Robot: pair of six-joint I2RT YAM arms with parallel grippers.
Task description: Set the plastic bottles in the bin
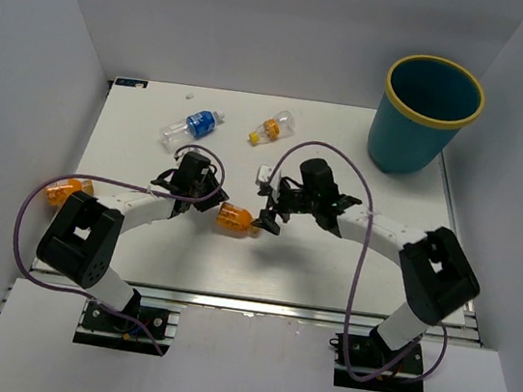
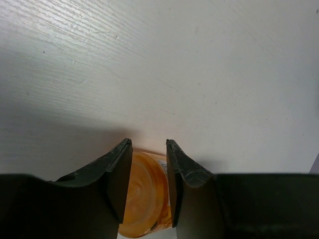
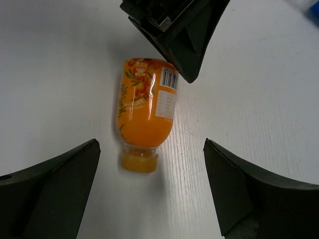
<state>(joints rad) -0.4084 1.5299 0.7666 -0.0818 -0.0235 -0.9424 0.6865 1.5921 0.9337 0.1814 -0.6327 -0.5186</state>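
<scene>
An orange-filled plastic bottle (image 1: 235, 219) with a yellow cap lies on the white table (image 1: 330, 264) in the middle. My left gripper (image 1: 214, 203) is part open at its base end. In the left wrist view both fingers stand in front of the bottle's round orange bottom (image 2: 144, 189). My right gripper (image 1: 266, 218) stands open just past the cap end. In the right wrist view the bottle (image 3: 147, 107) points its cap toward me, between my wide-apart fingers (image 3: 60, 189). The teal bin (image 1: 417, 130) with a yellow rim stands at the far right corner.
A clear bottle with a blue label (image 1: 193, 125) and a small orange bottle with a yellow cap (image 1: 272, 127) lie at the back of the table. Another orange bottle (image 1: 64, 192) sits at the left edge, beside the left arm. Grey walls close in three sides.
</scene>
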